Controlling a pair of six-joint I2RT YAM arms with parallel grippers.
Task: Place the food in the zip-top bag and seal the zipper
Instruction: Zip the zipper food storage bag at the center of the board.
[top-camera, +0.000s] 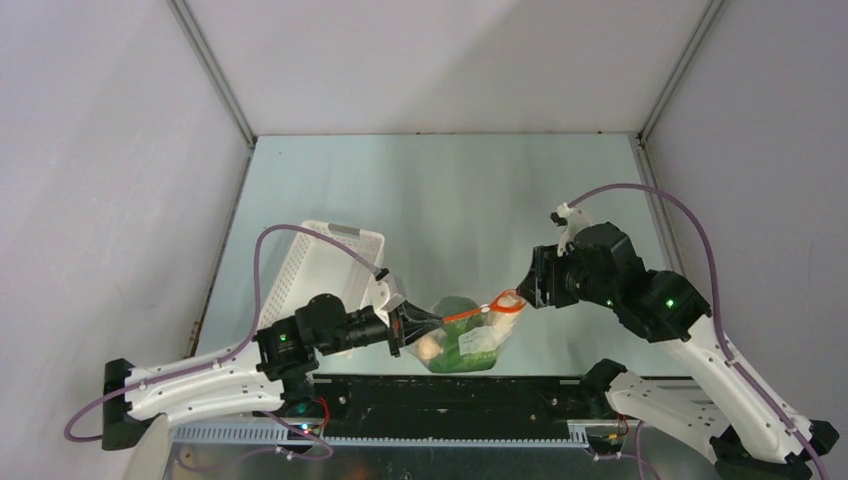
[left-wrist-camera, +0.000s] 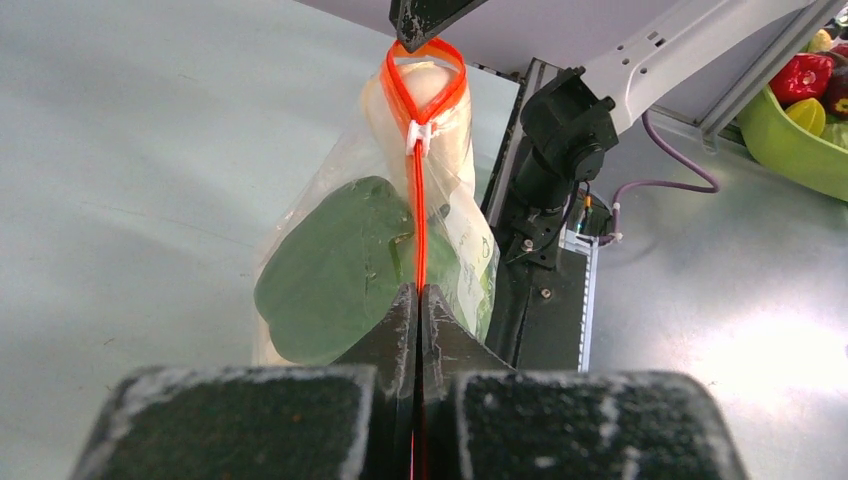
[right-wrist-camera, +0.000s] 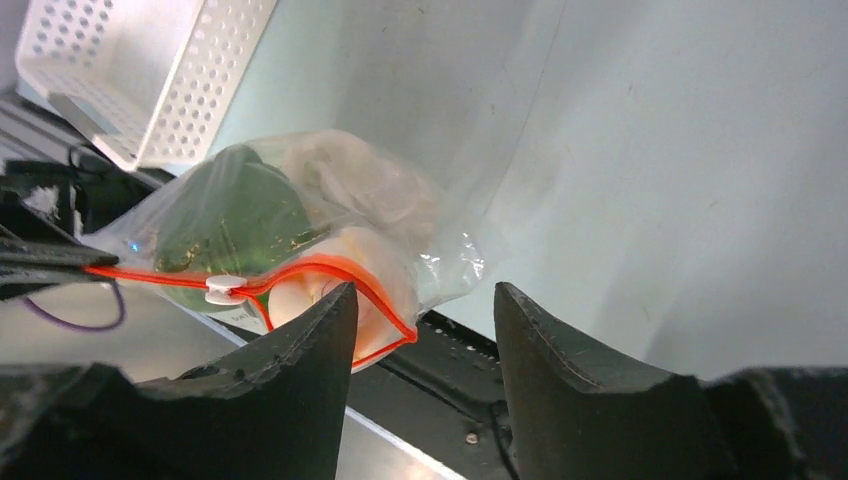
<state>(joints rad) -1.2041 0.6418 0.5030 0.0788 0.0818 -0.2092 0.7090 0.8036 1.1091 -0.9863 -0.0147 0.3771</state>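
Note:
The clear zip-top bag (top-camera: 468, 345) hangs just above the table's near edge, stretched between my two grippers. Inside it, the food shows as a green bok choy leaf (left-wrist-camera: 335, 265) and a white mushroom (right-wrist-camera: 310, 295). My left gripper (top-camera: 435, 321) is shut on the left end of the red-orange zipper (left-wrist-camera: 419, 215). The strip is closed from there to its white slider (left-wrist-camera: 420, 134). Past the slider the zipper gapes in an open loop (right-wrist-camera: 345, 268). My right gripper (right-wrist-camera: 422, 295) is open at that loop's end, its left finger in front of the loop and nothing pinched.
A white perforated basket (top-camera: 322, 262) stands upright behind the left arm. The black base rail (top-camera: 460, 388) runs right below the bag. A green bowl of peppers (left-wrist-camera: 800, 120) sits off to the side beyond the table frame.

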